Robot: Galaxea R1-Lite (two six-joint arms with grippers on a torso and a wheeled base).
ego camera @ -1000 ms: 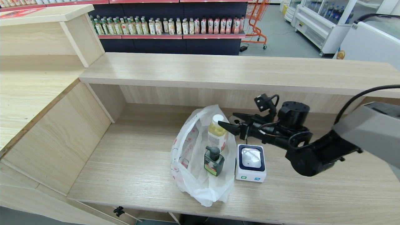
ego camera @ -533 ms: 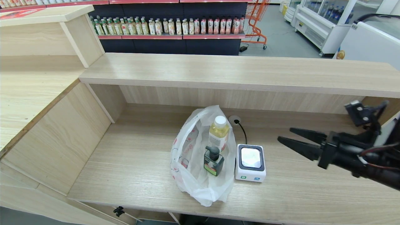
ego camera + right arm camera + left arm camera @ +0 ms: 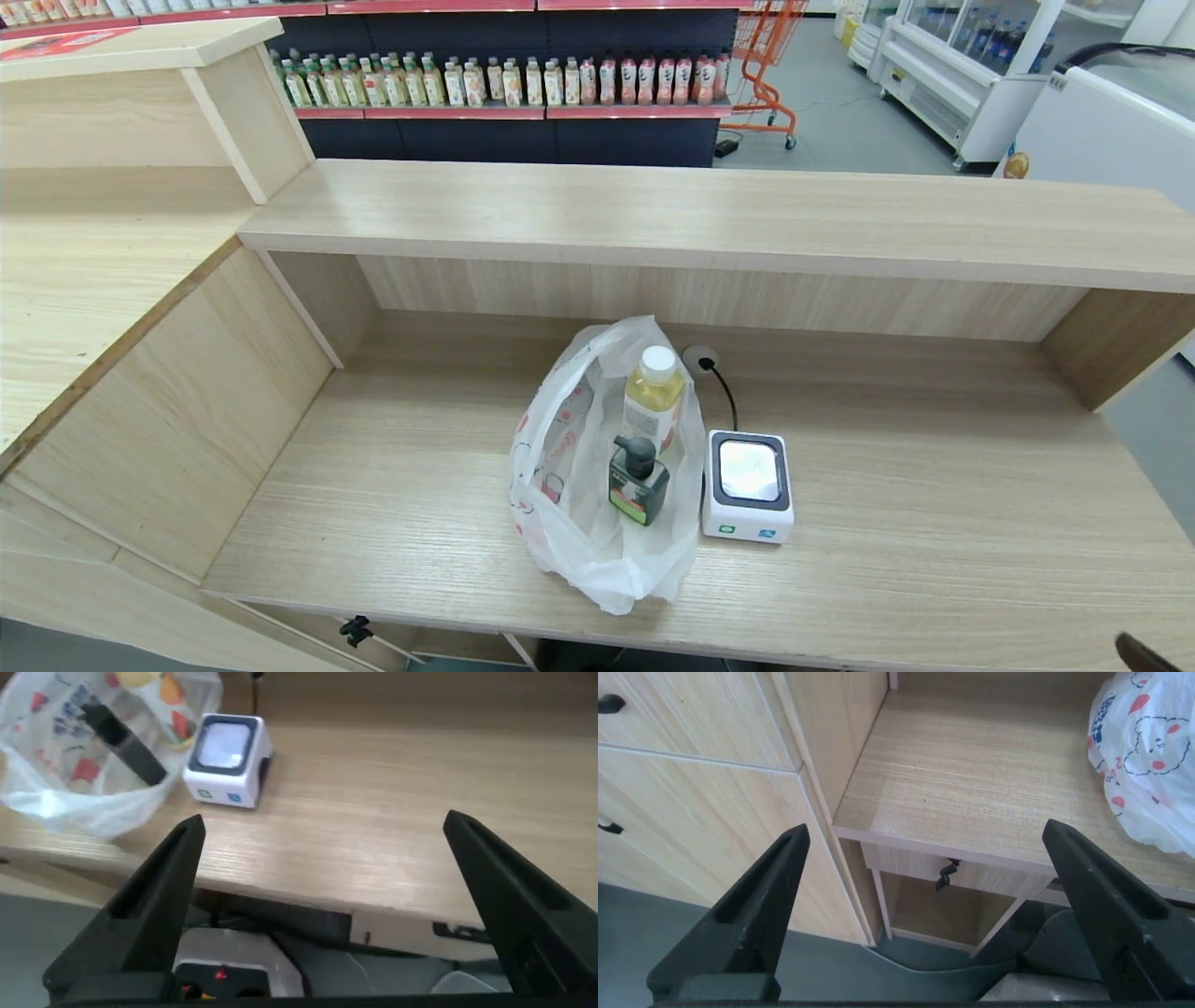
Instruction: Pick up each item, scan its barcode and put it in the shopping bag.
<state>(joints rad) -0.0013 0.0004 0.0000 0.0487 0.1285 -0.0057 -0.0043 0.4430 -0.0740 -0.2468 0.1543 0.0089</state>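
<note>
Shopping bag [image 3: 558,485], thin white plastic with red print, sits open at the middle of the desk [image 3: 934,523] near its front edge. It holds a white-capped yellow drink bottle [image 3: 653,397] and a dark pump bottle [image 3: 639,483], whose labels are too small to read. Just beside it toward the right edge stands a white scanner [image 3: 748,485], its black cable [image 3: 724,397] running to a round hole [image 3: 698,357] near the back edge. The left gripper [image 3: 924,831] and right gripper [image 3: 322,819] hang off the front edge, jaws spread wide, holding nothing.
</note>
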